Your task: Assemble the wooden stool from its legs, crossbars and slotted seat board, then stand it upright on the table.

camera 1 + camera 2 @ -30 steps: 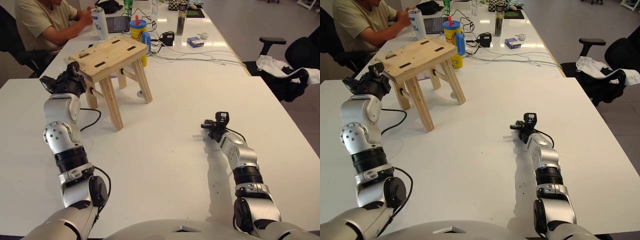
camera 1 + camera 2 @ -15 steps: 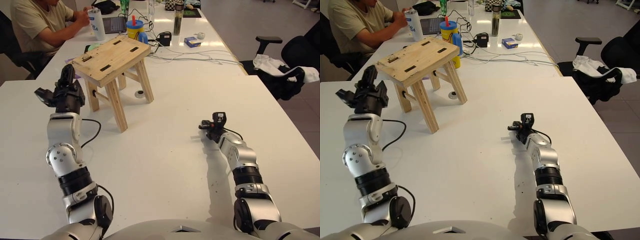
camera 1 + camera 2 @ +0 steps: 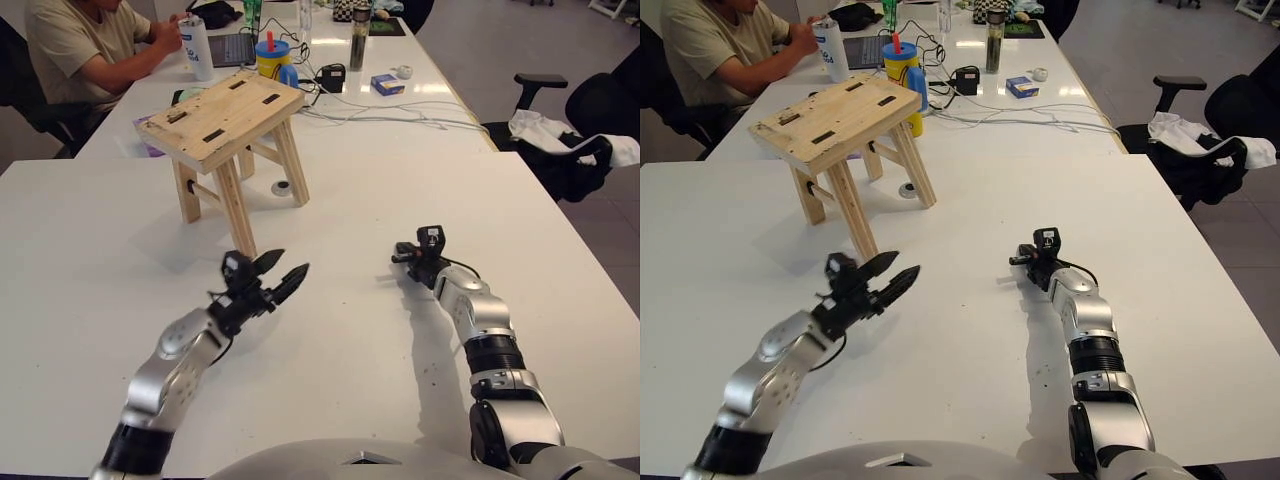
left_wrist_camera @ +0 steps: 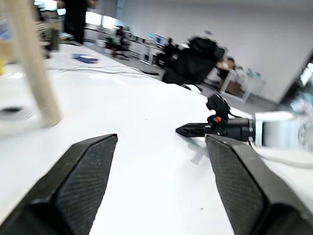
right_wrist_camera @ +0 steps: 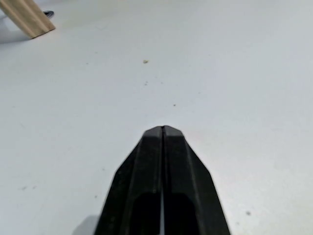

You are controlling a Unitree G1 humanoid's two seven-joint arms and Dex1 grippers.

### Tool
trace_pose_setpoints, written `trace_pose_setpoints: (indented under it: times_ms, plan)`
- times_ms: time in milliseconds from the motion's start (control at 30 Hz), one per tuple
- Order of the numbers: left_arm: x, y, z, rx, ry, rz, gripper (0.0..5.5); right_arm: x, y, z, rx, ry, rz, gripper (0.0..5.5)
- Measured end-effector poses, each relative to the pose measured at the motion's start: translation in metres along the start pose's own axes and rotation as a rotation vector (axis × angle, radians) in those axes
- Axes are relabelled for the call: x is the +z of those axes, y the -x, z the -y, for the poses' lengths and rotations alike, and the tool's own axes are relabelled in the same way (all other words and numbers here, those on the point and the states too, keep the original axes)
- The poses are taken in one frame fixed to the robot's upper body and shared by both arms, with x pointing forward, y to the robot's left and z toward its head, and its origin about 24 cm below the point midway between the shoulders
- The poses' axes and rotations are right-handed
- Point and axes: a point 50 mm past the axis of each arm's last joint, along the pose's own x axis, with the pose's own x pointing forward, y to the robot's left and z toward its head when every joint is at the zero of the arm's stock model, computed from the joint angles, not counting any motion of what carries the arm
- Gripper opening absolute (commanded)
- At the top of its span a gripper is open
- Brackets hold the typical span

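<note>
Right, starting with my left hand [image 3: 292, 263]: its two fingers are spread wide with nothing between them, and it hangs low over the desk [image 3: 340, 340], lower middle of the frame. My right hand [image 3: 398, 257] sits on the desk at centre right, fingers pressed tight together, holding nothing.

Up from the left hand, in the upper left of the frame, the stool [image 3: 225, 110] stands upright on its four legs with the slotted board on top, so I judge the job done or all but done. Its nearest leg [image 3: 237, 212] is just above my left hand, not touching it.

It should handle as stiff, dry, fairly light wood that won't slip. The joints may only be pushed together, so I'd grip a leg or the rim of the board, not lift by the board alone.

White desk runs flat from both hands to the legs, which gives good room to move. A small round piece [image 3: 281, 187] lies between the legs. Behind the stool, a yellow cup [image 3: 271, 58] and loose cables [image 3: 400, 113] crowd the top of the frame. The desk edge runs down the right, beyond my right arm.
</note>
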Motion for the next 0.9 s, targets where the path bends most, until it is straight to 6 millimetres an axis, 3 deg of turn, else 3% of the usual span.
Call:
trace_pose_setpoints:
  times_ms: [100,267,400,533,567,633,800,900]
  plan:
    - [0.001,-0.017,-0.034,0.018,-0.140,-0.080,3.34,0.000,-0.002,-0.002,0.016,0.004,0.001,0.00]
    - [-0.002,-0.014,-0.099,0.264,-0.372,-0.306,3.34,0.000,-0.004,-0.006,0.035,0.007,0.004,0.00]
    - [0.016,0.025,-0.163,0.620,-0.695,-0.593,3.34,-0.001,-0.006,-0.014,0.068,0.016,0.003,0.00]
    - [0.067,0.079,-0.206,0.966,-0.971,-0.733,3.34,0.000,-0.009,-0.022,0.106,0.063,-0.006,0.00]
    - [0.082,0.082,-0.210,1.011,-1.013,-0.710,3.34,0.000,-0.010,-0.024,0.115,0.075,-0.010,0.00]
    - [0.084,0.077,-0.209,1.009,-1.032,-0.680,3.34,0.002,-0.012,-0.028,0.128,0.076,-0.005,0.00]
    - [0.026,0.053,-0.186,0.934,-0.822,-0.503,3.34,0.013,-0.015,-0.028,0.136,0.094,0.028,0.00]
    - [0.026,0.046,-0.172,0.970,-0.736,-0.286,3.34,0.019,-0.013,-0.017,0.089,0.087,0.072,0.00]
